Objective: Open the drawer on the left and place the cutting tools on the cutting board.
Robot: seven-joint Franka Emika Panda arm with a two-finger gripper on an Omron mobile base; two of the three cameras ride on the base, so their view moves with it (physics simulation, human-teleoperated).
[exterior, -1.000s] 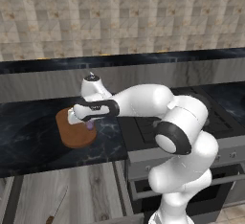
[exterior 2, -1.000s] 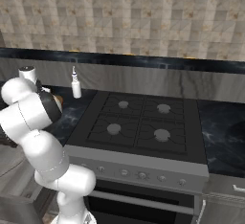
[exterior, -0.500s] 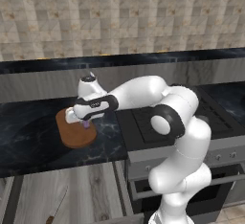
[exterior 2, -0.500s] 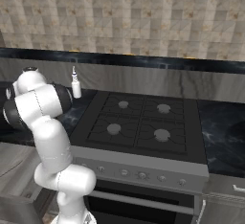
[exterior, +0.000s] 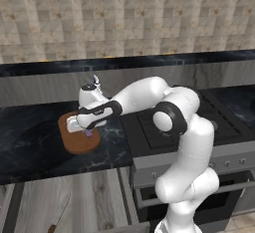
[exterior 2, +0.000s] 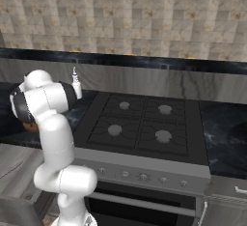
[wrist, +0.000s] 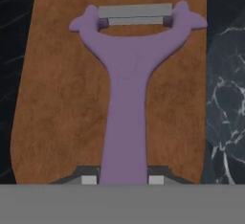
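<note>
My gripper (exterior: 82,127) hangs low over the brown wooden cutting board (exterior: 74,142), shut on the handle of the lilac Y-shaped peeler (exterior: 88,133). In the hand view the peeler (wrist: 128,94) points away from my gripper (wrist: 123,180), silver blade at the far end, over the cutting board (wrist: 57,89). Whether it touches the wood I cannot tell. The drawer (exterior: 74,197) stands pulled out below the counter, showing its pale wood-grain inside. A slim pale streak in it looks like the knife (exterior: 61,212). A sliver of the board (exterior 2: 32,127) shows behind my arm.
A white bottle (exterior 2: 76,86) stands at the back of the dark marble counter (exterior: 30,132), just behind my arm. The black hob (exterior 2: 140,123) with four burners lies to the right. The oven front (exterior 2: 140,176) sits below it.
My arm has stretched further left and the gripper has sunk a little down and left over the board, still holding the peeler. The elbow has swung round.
</note>
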